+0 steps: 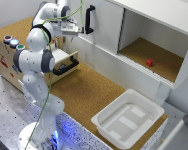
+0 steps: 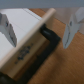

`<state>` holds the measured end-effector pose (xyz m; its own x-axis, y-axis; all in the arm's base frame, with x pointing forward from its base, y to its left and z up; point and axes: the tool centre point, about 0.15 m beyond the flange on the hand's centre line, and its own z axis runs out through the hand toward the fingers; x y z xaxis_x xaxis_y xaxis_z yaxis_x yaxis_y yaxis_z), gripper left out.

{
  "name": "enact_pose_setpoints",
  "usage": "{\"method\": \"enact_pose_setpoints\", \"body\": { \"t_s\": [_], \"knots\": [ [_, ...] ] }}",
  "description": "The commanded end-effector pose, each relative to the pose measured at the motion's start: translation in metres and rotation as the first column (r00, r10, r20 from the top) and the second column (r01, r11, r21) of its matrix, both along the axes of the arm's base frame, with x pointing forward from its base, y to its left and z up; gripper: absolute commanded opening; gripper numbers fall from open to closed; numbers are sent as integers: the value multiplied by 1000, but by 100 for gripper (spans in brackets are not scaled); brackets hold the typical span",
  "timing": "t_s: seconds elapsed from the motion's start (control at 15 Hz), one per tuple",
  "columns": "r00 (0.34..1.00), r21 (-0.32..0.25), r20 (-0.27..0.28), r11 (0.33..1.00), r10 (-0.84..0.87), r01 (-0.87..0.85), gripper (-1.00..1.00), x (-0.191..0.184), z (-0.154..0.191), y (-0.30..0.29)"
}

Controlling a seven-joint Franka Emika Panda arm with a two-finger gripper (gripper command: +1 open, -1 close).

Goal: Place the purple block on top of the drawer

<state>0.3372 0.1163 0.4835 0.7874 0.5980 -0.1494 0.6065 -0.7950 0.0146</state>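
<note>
Your tool point(image 2: 40, 27) hangs with its fingers spread apart, holding nothing, above the drawer point(image 1: 69, 61), which stands pulled out of its box. You can't see the purple block anywhere.

Exterior view: the drawer point(image 1: 68, 61) is largely masked by the arm; only its front, black handle point(image 1: 67, 66) and part of its white inside show. The claw point(image 1: 70, 31) is too small and blurred to judge its opening, and any load cannot be told. No purple block can be made out. Wrist view: heavily blurred; the handle point(image 2: 35, 59) is cut off at 8 o'clock.
</note>
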Motion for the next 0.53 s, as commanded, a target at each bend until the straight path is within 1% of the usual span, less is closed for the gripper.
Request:
{"method": "enact_pose_setpoints", "body": {
  "t_s": [0.0, 0.07, 0.13, 0.2, 0.47],
  "knots": [
    [978, 104, 22, 973, -209, 206, 100, 14, -21, -137],
    [959, 81, 15, 956, -285, 282, 100, 22, -24, -161],
    [938, 79, 7, 935, -348, 346, 100, 27, -27, -180],
    [901, 60, 7, 900, -434, 432, 100, 31, -31, -201],
    [901, 60, 7, 900, -434, 432, 100, 31, -31, -201]
  ]
}}
